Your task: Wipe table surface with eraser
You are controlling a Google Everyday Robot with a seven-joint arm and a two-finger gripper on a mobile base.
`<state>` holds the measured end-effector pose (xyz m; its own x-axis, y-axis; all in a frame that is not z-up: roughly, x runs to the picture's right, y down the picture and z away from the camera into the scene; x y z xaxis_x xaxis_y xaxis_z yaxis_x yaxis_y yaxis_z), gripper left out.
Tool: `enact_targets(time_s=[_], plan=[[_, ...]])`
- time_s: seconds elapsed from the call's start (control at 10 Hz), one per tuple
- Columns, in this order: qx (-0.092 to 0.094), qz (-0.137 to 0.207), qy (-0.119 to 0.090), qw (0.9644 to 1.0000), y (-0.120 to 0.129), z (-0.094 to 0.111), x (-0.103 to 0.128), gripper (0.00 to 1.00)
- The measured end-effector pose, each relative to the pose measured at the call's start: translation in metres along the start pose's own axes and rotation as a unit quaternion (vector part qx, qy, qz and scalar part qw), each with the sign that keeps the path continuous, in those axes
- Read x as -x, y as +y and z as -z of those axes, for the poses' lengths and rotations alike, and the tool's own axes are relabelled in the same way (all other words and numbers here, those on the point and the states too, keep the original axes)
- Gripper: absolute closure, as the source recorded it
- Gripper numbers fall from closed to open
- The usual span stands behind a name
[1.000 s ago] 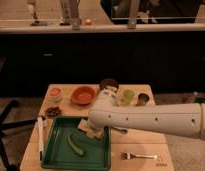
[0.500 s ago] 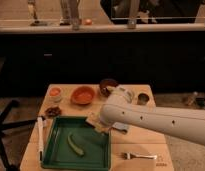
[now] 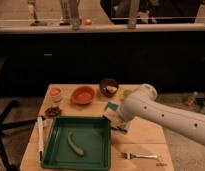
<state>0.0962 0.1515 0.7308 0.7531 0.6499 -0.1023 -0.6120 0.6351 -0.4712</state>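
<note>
The table surface (image 3: 146,137) is a light tan wooden top of planks. My white arm reaches in from the right, its bulky joint (image 3: 141,100) above the table's middle. The gripper (image 3: 114,119) is well above the table, just right of the green tray's far right corner. A small pale cream block shows at the gripper's tip, above the tabletop; I cannot tell whether it is the eraser or part of the gripper. A teal patch, likely the sponge (image 3: 112,106), sits just behind the gripper.
A green tray (image 3: 58,150) holds a green vegetable (image 3: 75,144). An orange bowl (image 3: 83,95), a dark bowl (image 3: 109,86), a small orange cup (image 3: 55,92) and a dark dish (image 3: 53,111) stand at the back. A white marker (image 3: 40,137) lies left, a fork (image 3: 141,156) front right.
The arm has swung to the right. The gripper has moved from over the tray's far edge to above the bare table just right of the tray.
</note>
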Motion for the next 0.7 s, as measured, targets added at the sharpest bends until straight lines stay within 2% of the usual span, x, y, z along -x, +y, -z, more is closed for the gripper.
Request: enact_targets(time_s=[0.7], plan=[[0.001, -0.001, -0.001, 1.0000, -0.0014, -0.0008, -0.0010, 1.00]])
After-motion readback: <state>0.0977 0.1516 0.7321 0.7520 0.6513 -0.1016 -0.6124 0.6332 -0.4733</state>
